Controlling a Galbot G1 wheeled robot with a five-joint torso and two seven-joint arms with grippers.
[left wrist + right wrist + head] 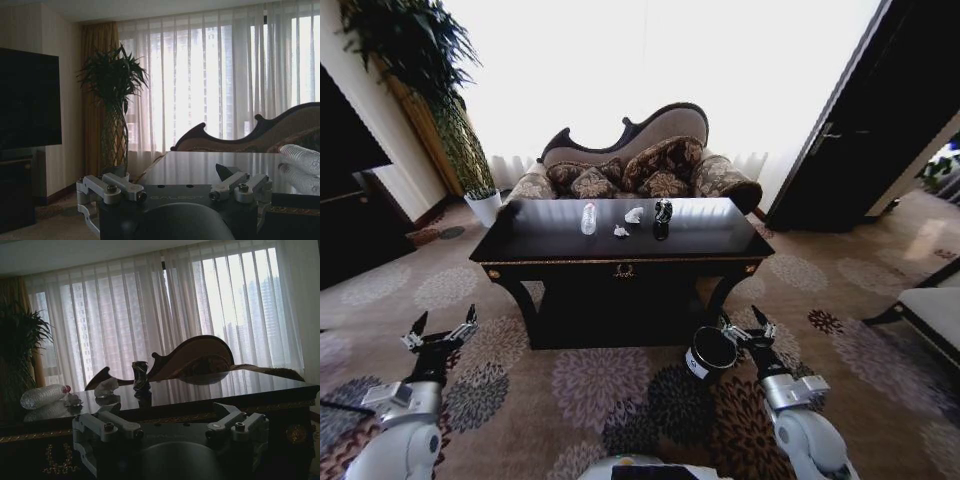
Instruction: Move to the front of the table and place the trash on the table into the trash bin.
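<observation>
The glossy black table [550,247] stands straight ahead, with a gold emblem on its front. On its top lie a clear plastic bottle [588,218], two white paper bits [634,214] [621,231] and a dark shiny crushed object [663,212]. The black trash bin [710,352] sits on the carpet by the table's front right leg. My left gripper [446,318] hangs open, low at the left and apart from the table. My right gripper [744,322] is open just beside the bin. The right wrist view shows the bottle [44,395], paper [106,386] and dark object [140,375] beyond the open gripper [172,427].
A curved patterned sofa [640,165] stands behind the table. A tall plant in a white pot [485,205] is at the back left, and a dark cabinet [350,220] at the left. A dark door [880,120] and a bench [930,310] are on the right. Patterned carpet lies between me and the table.
</observation>
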